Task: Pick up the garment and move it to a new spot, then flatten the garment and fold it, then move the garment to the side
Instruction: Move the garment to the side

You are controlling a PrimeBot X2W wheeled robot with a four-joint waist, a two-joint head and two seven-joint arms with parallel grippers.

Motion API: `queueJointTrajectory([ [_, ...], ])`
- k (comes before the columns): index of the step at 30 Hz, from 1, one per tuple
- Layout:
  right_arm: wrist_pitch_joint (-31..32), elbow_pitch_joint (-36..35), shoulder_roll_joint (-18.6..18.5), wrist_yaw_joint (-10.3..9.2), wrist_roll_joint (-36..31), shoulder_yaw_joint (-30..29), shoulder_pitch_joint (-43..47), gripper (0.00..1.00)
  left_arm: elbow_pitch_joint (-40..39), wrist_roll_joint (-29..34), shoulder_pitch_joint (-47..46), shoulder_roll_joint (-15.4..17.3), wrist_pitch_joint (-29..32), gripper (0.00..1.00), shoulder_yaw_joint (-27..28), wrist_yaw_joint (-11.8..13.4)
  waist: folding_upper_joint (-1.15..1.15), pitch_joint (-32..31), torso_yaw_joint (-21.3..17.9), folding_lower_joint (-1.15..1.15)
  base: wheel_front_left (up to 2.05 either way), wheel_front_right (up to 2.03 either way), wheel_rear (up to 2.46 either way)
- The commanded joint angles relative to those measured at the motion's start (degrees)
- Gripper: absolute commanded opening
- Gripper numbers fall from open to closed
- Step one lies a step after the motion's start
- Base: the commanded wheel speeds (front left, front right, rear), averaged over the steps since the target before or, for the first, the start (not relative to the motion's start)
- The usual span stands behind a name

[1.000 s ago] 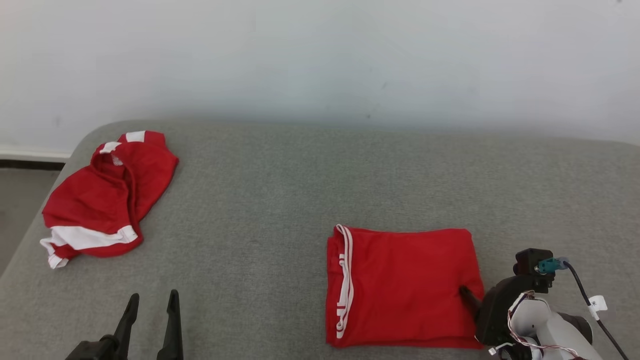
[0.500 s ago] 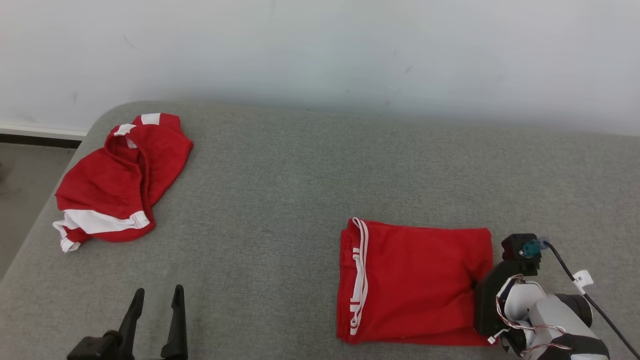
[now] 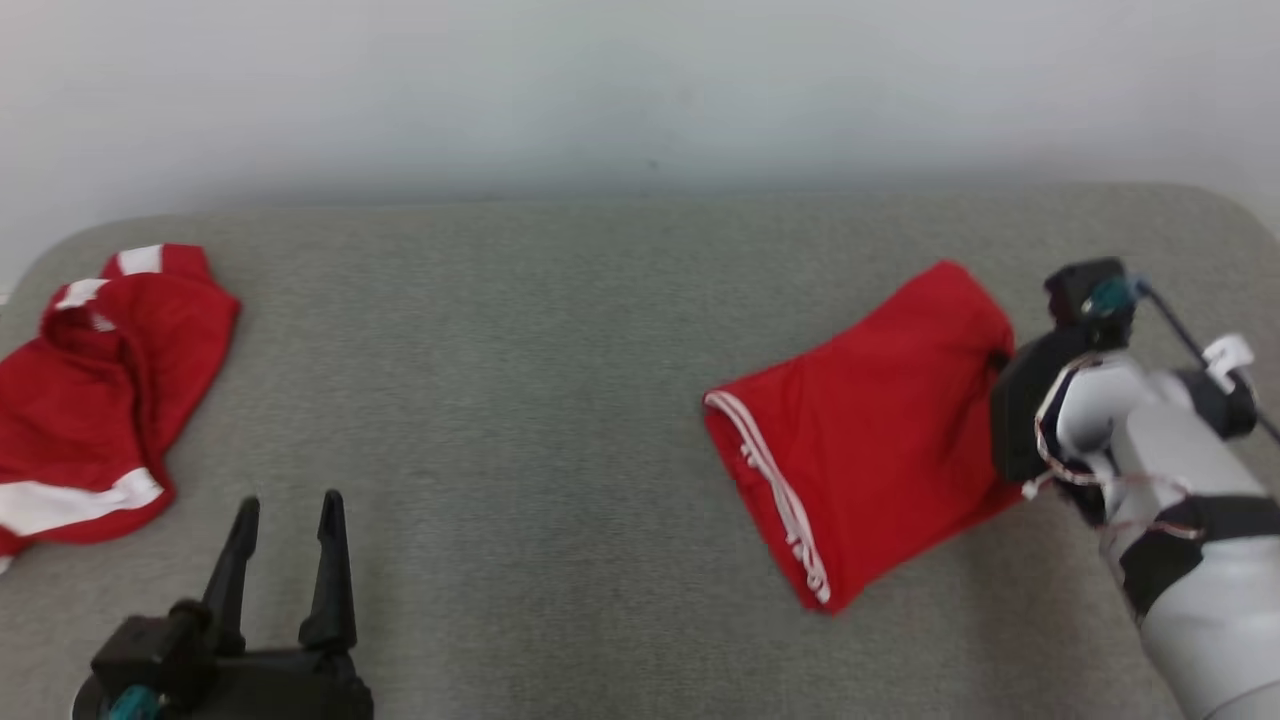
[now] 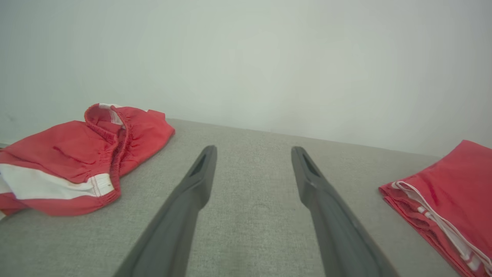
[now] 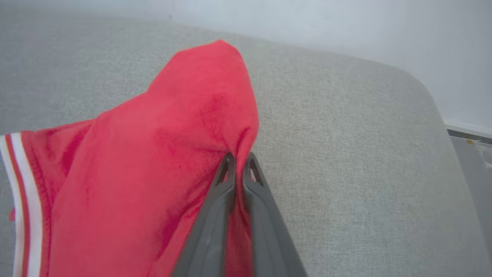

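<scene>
One garment: folded red shorts [image 3: 870,450], right side of grey cushion [image 3: 560,330].
My right gripper [image 5: 238,163]: clamped on their right edge.
My left gripper [image 3: 290,500]: wide, empty.
Handling: light, limp; layers may slip apart.

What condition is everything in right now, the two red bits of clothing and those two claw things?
folded garment, folded, with one edge pinched and pulled up into a peak.
crumpled garment, bunched up and unfolded, lying loose at the left end of the grey surface.
right gripper, shut on the folded garment.
left gripper, open, holding nothing.
</scene>
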Motion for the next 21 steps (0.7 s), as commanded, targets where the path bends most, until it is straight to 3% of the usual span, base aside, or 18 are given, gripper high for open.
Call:
queueJointTrajectory([
  [1,-0.7,-0.4,-1.0,-0.17,0.1,-0.4,-1.9,0.0,-0.6,0.1,-1.9,-0.1,0.0,1.0,-0.4,0.1,-0.01,5.2,-6.5,-0.01,0.0,0.0,0.0],
  [10,-6.7,1.6,-5.0,-0.17,-3.5,-3.3,-10.0,0.0,-3.1,1.2,-9.3,0.2,0.0,1.0,-3.4,0.1,-0.01,14.6,-15.3,-0.01,0.0,0.0,0.0],
  [21,-14.2,5.1,-9.8,-0.17,-10.3,-8.7,-15.9,0.0,-5.4,2.3,-16.4,3.9,0.0,1.0,-8.3,0.1,-0.01,23.1,-19.8,-0.01,0.0,0.0,0.0],
])
